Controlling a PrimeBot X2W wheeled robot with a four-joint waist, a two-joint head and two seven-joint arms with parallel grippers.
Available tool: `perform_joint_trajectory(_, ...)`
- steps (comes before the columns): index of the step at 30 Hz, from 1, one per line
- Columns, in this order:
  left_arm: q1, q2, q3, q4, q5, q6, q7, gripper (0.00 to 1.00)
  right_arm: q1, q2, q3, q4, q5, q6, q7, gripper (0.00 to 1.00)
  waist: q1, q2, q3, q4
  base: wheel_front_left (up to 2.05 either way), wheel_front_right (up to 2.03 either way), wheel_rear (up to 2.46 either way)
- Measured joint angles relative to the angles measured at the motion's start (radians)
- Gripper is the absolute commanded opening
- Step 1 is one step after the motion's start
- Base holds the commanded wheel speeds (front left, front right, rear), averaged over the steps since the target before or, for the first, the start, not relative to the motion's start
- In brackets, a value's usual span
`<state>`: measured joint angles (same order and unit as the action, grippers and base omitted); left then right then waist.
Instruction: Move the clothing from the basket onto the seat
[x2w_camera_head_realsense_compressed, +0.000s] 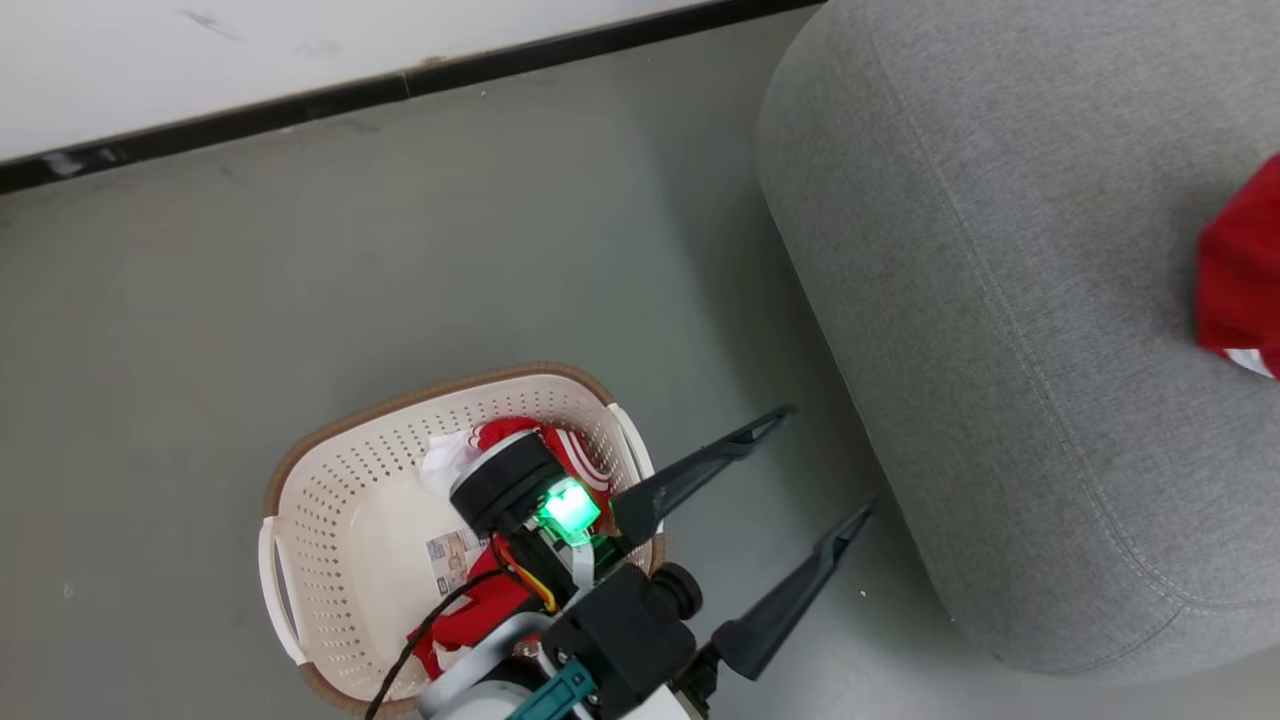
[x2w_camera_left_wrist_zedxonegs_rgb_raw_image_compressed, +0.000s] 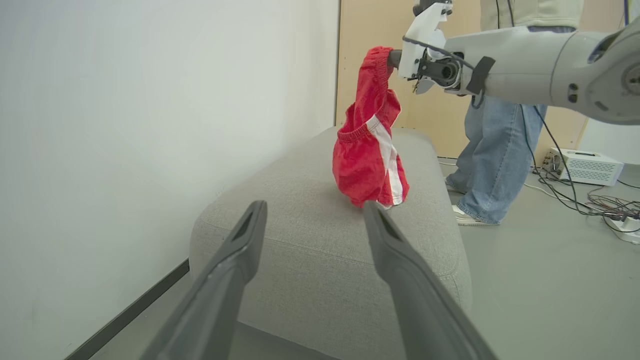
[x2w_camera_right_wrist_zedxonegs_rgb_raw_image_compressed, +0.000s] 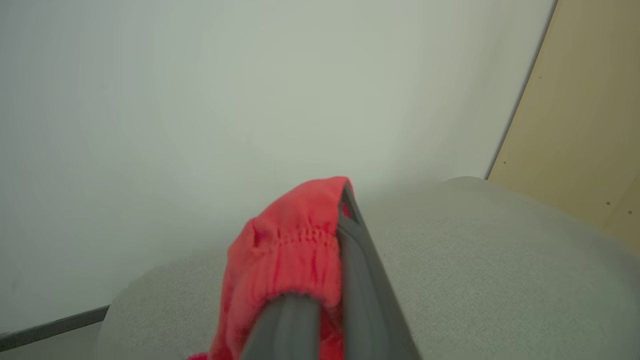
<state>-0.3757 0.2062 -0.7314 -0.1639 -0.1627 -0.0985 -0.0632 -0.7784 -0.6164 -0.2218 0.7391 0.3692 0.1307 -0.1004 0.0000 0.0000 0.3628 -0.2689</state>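
Grey seat below; right arm outstretched, fingers seemingly pinching shorts.

Test lab: floor cables, white equipment box (bare wall).

The seat is showing grey woven cloth, matt and slightly coarse, with stitched seams running along its edges. Above its top the shorts are hanging as thin, crinkled red cloth, matt, with a gathered elastic waistband and smoother white stripes. The basket is showing cream perforated plastic, smooth with a faint sheen, under a brown rim. More red cloth is lying inside it, beside a paper label on its bottom. The left pincer is showing dark matt plastic fingers. The right arm is wearing a pale, smooth shell. The floor is looking smooth, grey and dull.
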Motion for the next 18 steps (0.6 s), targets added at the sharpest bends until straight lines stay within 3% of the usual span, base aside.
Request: perform_joint_trajectory(18,-0.064,-0.004,-0.072,-0.005,0.010,-0.016,0.010,1.00,0.017,0.121,0.032,0.156,-0.037,0.000,-0.077,0.00,0.0000,0.0000,0.100,0.011,0.00,0.00,0.00)
